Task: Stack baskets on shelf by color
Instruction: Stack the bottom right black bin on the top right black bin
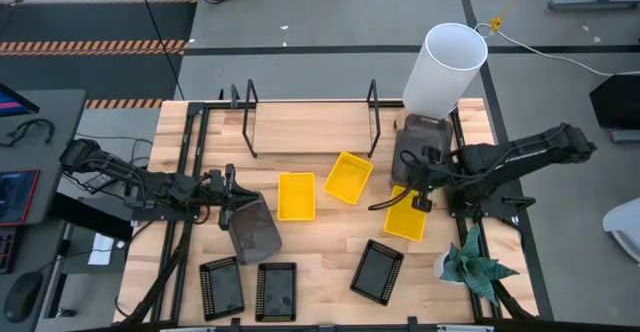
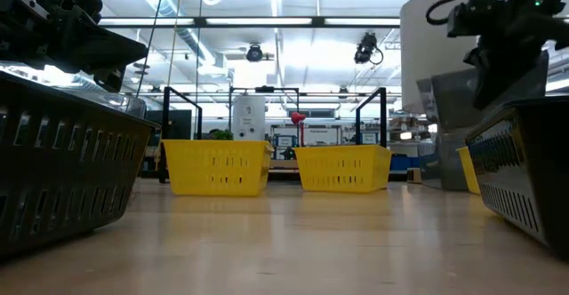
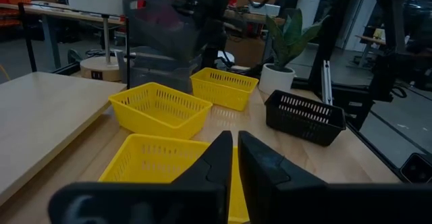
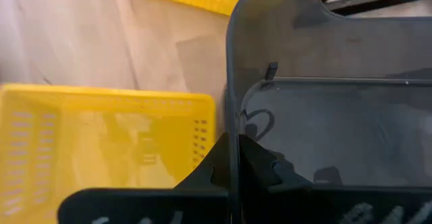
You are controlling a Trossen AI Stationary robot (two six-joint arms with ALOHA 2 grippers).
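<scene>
Baskets: right end effector (image 1: 421, 184) is gripping a dark grey basket (image 1: 416, 144) by its wall at the bench's (image 1: 320, 247) two o'clock, beside the empty shelf (image 1: 310, 127). Left end effector (image 1: 232, 197), fingers nearly closed, is sitting at another grey basket (image 1: 255, 230) at eight o'clock; whether it grips is unclear. Placing step; next, right end effector letting go at about the same spot.

There are three yellow baskets on the table. One (image 1: 296, 195) sits in the middle, one (image 1: 347, 177) is tilted just beside it, and one (image 1: 406, 215) is partly under the right arm.

There are three black baskets with holes in their walls. Two (image 1: 221, 287) (image 1: 276, 290) sit side by side near the front edge, and one (image 1: 377, 270) is turned a bit, off to the right.

There are two dark grey baskets to see. One (image 1: 254, 227) is by the left arm, and one (image 1: 418, 144) is by the right arm.

There is one shelf (image 1: 310, 127), one big white tube (image 1: 444, 69), and one small green plant (image 1: 474, 265).

There are two robot arms.
</scene>
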